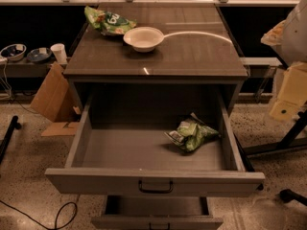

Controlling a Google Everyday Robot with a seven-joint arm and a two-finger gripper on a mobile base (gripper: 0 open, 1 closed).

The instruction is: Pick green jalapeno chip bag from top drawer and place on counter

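Looking at the claw [289,96], I find it at the right edge of view, up and to the right of the open top drawer [96,181]; whether it is open or closed I cannot tell. The green jalapeno chip bag [193,134] lies inside that drawer, by its right wall. Above the drawer, the table [192,56] carries a white bowl [143,38] and a larger green bag [108,21].

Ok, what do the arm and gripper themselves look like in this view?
Only part of each shows, at the right edge of the camera view. The arm is a smooth, rounded white shell. Below it, the gripper is pale yellowish cream and blocky, with a small dark round mark near its lower end. No cables or lettering are visible on either.
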